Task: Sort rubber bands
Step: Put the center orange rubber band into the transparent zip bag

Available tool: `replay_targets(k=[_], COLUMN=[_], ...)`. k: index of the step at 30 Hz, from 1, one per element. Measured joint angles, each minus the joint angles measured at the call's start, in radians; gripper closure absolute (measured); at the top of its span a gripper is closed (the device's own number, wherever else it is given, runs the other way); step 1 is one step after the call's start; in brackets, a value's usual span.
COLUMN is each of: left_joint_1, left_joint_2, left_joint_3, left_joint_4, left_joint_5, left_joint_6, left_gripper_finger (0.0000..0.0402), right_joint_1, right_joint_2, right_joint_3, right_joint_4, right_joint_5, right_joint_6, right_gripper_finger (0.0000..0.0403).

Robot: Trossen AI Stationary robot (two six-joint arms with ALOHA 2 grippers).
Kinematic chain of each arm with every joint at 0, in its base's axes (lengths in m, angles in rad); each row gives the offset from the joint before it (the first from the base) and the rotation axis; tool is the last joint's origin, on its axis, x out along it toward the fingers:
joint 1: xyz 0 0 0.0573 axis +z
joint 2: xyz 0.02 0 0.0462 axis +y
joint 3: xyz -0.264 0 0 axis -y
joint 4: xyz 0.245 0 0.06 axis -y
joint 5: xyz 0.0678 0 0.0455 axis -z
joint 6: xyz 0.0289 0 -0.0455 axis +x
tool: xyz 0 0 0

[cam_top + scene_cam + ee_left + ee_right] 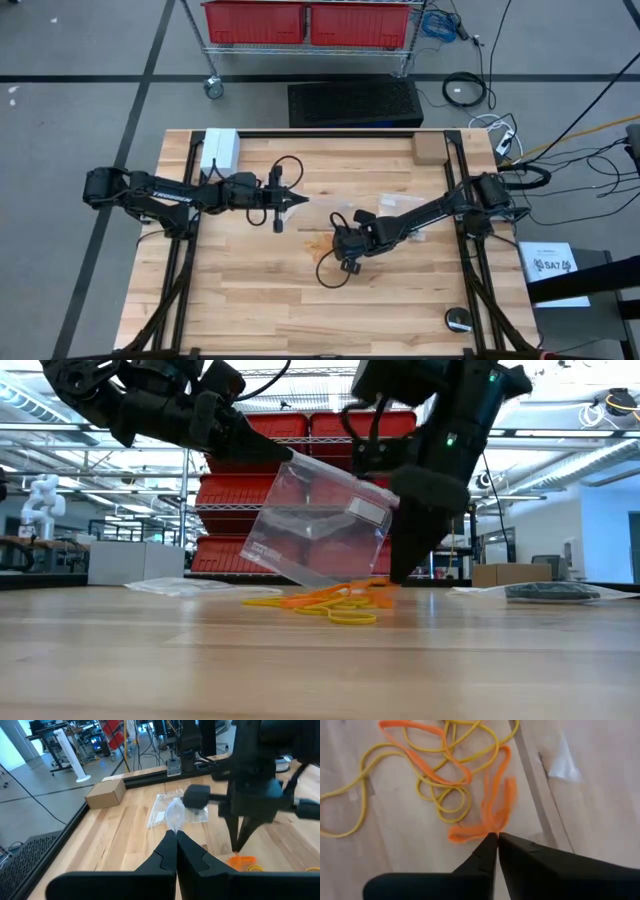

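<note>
A small heap of orange and yellow rubber bands (435, 785) lies on the wooden table near its middle (326, 252), also seen in the low view (330, 600). My right gripper (497, 836) slants down onto the heap, shut on an orange band. My left gripper (176, 836) hovers left of the heap (300, 200), roughly level, shut on a clear plastic bag (320, 525) that hangs beside the right gripper (400, 575). My left gripper pinches the clear bag's upper edge (175, 822) between its two shut fingertips, coming level from the table's left. The bag hangs tilted below the fingers; whether its lower corner (300, 575) touches the table, I cannot tell. My right gripper pinches an orange band at a bunched bend (492, 826) between its fingertips, slanting down from the table's right. The rest of that band (502, 790) lies on the table among the other bands.
More clear bags (400, 205) lie right of the heap. A black cable loop (335, 272) belongs to the right gripper. A cardboard box (428, 148) and a white box (220, 150) stand at the far corners, a black round thing (458, 320) near right.
</note>
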Motion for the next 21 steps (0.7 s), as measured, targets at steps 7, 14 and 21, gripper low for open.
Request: replay_targets(k=[7,14,21], left_joint_1=[0.0,0.0,0.0], left_joint_2=[0.0,0.0,0.0], left_joint_3=[0.0,0.0,0.0], left_joint_4=[-0.002,-0.003,-0.003], left_joint_5=[0.0,0.0,0.005], left_joint_6=[0.001,0.001,0.001], left_gripper_finger=[0.0402,0.0402,0.0402], right_joint_1=[0.016,0.035,0.029], right_joint_2=[-0.117,-0.257,-0.295], right_joint_3=[0.0,0.0,0.088], right_joint_4=[-0.027,-0.016,-0.021], right_joint_5=[0.014,0.134,0.222], right_joint_6=[0.006,-0.026,-0.157], right_gripper_finger=[0.0401,0.0402,0.0403])
